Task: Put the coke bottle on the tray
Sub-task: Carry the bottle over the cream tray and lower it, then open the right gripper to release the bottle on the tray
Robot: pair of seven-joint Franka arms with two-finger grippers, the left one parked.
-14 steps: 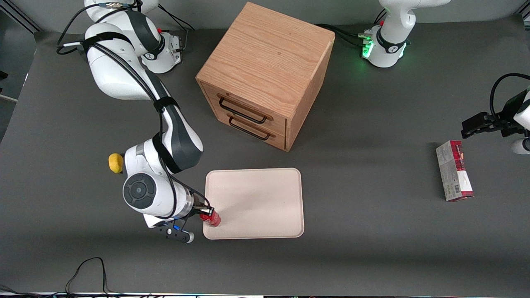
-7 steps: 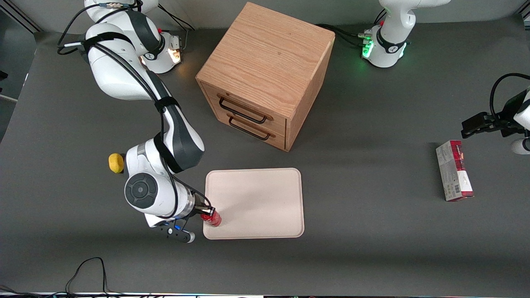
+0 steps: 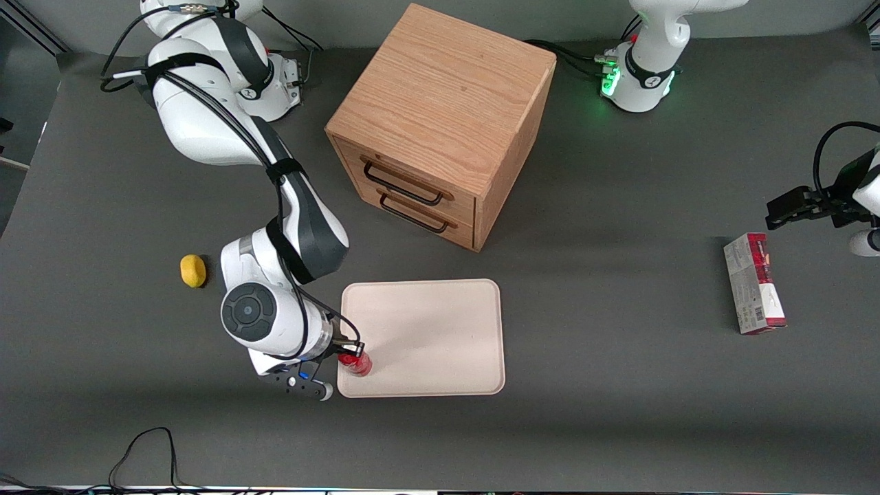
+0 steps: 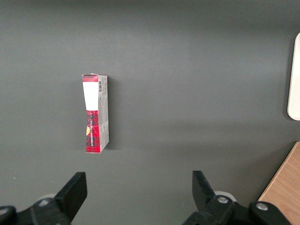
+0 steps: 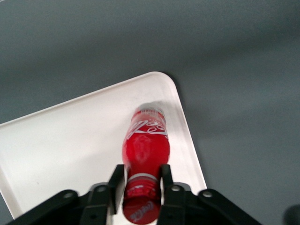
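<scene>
The gripper [image 5: 143,180] pinches the coke bottle [image 5: 145,147] by its neck, over the tray [image 3: 440,323] corner at about 7 o'clock. The bottle bottom probably touches the tray already. Lower it gently, keep it straight, then let go slowly.

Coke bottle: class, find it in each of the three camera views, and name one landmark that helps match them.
Front view: coke bottle stands over the tray's corner nearest the working arm, held in the gripper.
Right wrist view: coke bottle over that corner, gripper shut on its neck.
Left wrist view: not in it.
Shared landmark: the tray, its edge showing.
</scene>
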